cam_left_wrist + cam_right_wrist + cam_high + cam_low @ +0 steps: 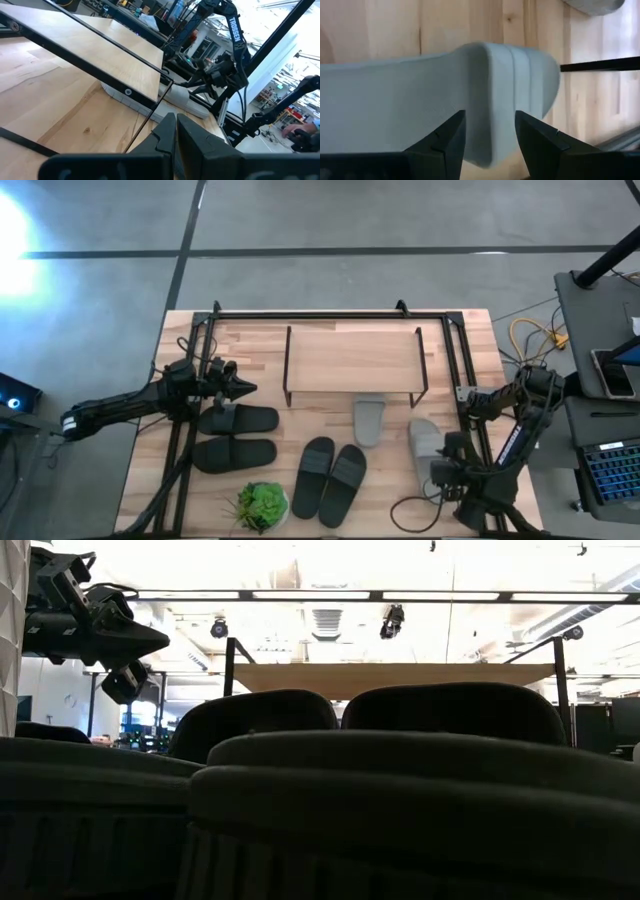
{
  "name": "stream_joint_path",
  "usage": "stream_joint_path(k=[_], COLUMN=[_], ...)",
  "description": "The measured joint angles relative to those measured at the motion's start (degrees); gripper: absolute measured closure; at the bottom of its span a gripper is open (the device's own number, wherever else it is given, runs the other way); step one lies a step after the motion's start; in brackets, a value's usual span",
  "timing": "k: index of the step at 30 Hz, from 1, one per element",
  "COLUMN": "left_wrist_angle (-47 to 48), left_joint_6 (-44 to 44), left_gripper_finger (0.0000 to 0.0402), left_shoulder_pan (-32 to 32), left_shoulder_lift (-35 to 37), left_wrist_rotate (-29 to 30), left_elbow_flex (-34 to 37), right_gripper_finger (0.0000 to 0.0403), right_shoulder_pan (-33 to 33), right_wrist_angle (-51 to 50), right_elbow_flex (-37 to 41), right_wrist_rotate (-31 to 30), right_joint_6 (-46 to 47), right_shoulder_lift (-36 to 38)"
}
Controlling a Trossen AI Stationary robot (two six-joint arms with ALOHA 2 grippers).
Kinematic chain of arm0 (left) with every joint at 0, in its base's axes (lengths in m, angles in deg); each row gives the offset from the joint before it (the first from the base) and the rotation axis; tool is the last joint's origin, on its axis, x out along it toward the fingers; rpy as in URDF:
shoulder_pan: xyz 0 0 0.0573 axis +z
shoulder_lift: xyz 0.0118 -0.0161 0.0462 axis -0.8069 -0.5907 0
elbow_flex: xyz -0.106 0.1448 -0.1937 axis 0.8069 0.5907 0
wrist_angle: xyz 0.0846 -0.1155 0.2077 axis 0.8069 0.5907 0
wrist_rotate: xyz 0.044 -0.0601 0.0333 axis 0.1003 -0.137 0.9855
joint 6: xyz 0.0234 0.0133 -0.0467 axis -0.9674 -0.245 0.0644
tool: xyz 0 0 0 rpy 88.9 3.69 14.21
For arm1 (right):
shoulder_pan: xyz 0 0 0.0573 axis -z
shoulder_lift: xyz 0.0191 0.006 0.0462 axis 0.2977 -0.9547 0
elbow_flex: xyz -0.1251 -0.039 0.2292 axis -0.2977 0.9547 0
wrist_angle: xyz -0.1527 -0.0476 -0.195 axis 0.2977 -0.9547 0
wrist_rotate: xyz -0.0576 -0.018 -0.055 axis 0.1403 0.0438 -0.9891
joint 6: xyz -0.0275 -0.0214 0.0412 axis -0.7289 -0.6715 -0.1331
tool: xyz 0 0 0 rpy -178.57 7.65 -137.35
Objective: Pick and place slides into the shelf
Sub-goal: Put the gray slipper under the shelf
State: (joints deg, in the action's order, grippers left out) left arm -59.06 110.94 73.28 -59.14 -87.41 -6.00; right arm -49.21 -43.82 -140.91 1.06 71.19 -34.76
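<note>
The shelf (350,358) stands at the table's far middle. One light grey slide (369,420) lies with its far end under the shelf's near edge. The other light grey slide (424,442) lies to its right, and my right gripper (444,471) is part open at its near end. The charcoal pair (330,476) lies near the front edge. The black pair (236,436) lies on the left. My left gripper (247,389) is shut and empty, in the air just beyond the far black slide; it also shows in the low view (160,640). My right gripper has the light grey slide's raised, ridged part (492,100) between its two fingers (447,142), one on each side, lying across the slide. In the high view the slide looks to lie flat on the table. It is not lifted.
A small green plant (262,505) stands at the near edge, left of the charcoal pair. A black metal frame (330,312) runs around the table's far and side edges. In the low view the charcoal slides (400,800) fill the foreground, with the shelf top (400,680) behind.
</note>
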Motion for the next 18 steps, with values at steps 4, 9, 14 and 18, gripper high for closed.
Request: stream_joint_path(k=[4,9,14,18], left_wrist_angle=[-0.02,-0.02,-0.01,-0.01], left_joint_6=[0.0,0.0,0.0,0.0], left_gripper_finger=[0.04,0.04,0.04,0.04], left_shoulder_pan=[0.01,0.02,0.01,0.0], left_shoulder_lift=[0.02,0.0,0.0,0.02], left_wrist_rotate=[0.01,0.02,0.01,0.01], left_elbow_flex=[0.0,0.02,0.0,0.01], right_gripper_finger=[0.0241,0.0248,0.0288,0.0337], right_shoulder_pan=[0.71,1.86,4.31,6.9], right_wrist_angle=[0.28,0.53,0.78,0.75], right_elbow_flex=[2.37,5.75,7.83,9.09], right_wrist_rotate=[-0.02,-0.15,-1.83,-3.16], right_joint_6=[0.02,0.02,-0.52,-2.88], right_shoulder_lift=[-0.02,-0.02,-0.02,-0.02])
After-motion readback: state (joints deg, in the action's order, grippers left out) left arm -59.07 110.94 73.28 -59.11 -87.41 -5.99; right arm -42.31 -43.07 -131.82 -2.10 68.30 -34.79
